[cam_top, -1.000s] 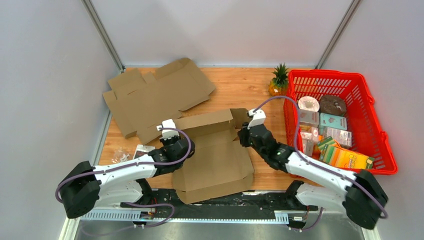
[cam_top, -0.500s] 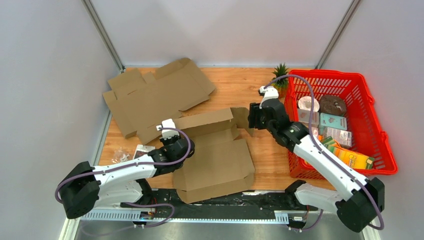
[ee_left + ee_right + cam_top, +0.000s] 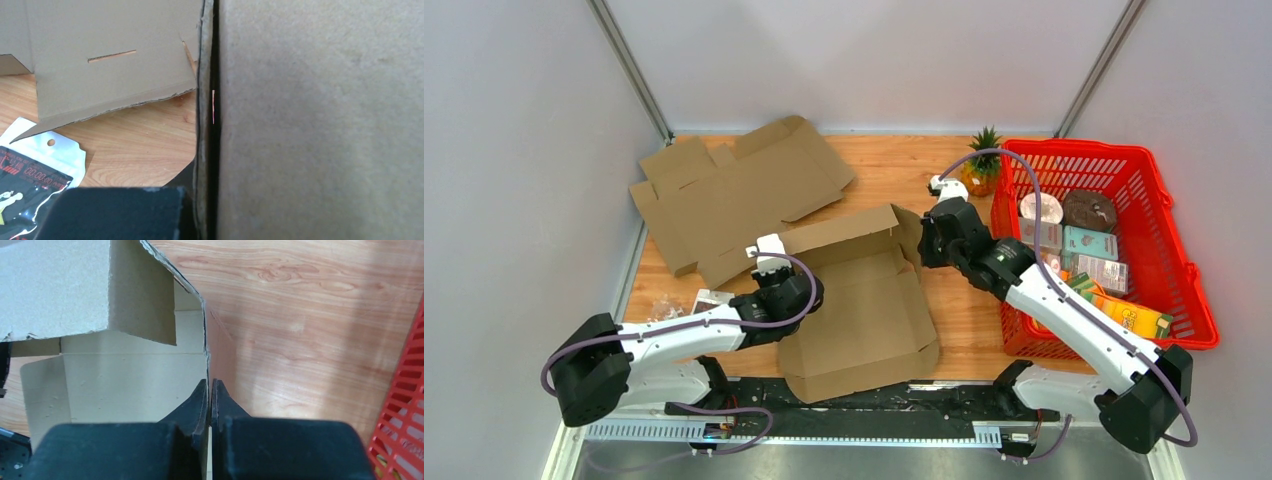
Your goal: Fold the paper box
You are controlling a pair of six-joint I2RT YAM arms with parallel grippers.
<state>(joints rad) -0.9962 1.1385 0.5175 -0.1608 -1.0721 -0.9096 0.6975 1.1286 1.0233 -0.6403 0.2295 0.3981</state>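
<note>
One paper box (image 3: 864, 305) pinched by left claw (image 3: 780, 282), right claw (image 3: 210, 390); one flat cardboard (image 3: 734, 190).

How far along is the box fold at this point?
Roughly midway. Done: the paper box has its rear panel raised off the table. In hand: the left gripper pinches the left wall and the right gripper pinches the right rear flap, both shut on cardboard. Left: the front lies low, nothing looks tucked in, and the box is open. The flat cardboard sheet behind lies apart from both grippers.

Two cardboard boxes (image 3: 856, 305) (image 3: 734, 190), one basket (image 3: 1074, 147), one pineapple (image 3: 980, 165).
</note>
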